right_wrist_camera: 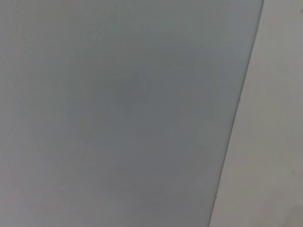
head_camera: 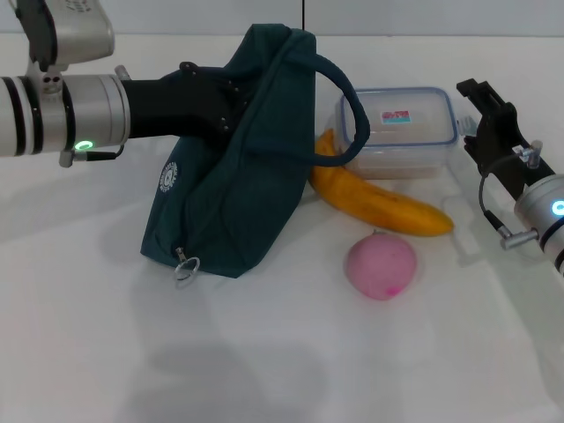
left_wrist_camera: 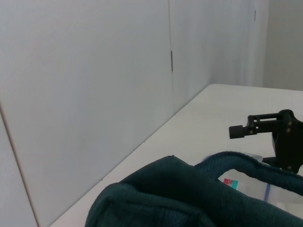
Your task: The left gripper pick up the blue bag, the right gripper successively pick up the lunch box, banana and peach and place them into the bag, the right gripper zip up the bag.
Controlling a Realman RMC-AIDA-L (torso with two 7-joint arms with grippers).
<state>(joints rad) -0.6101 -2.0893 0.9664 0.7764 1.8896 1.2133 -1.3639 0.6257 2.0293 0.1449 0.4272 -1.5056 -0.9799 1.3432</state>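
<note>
Gripping the blue bag [head_camera: 233,159] with the left end effector [head_camera: 222,107], clenched on its upper edge, we are risking its mouth sagging shut. Beside it on the desk [head_camera: 106,335] are lying the banana [head_camera: 379,201], peach [head_camera: 380,265] and lunch box [head_camera: 401,130]; the right end effector [head_camera: 486,106] is hovering released nearby.

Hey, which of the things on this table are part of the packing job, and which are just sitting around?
Part of the job:
blue bag, held up by the left gripper
lunch box
banana
peach
right gripper, beside the lunch box

Just there:
white table
wall
</note>
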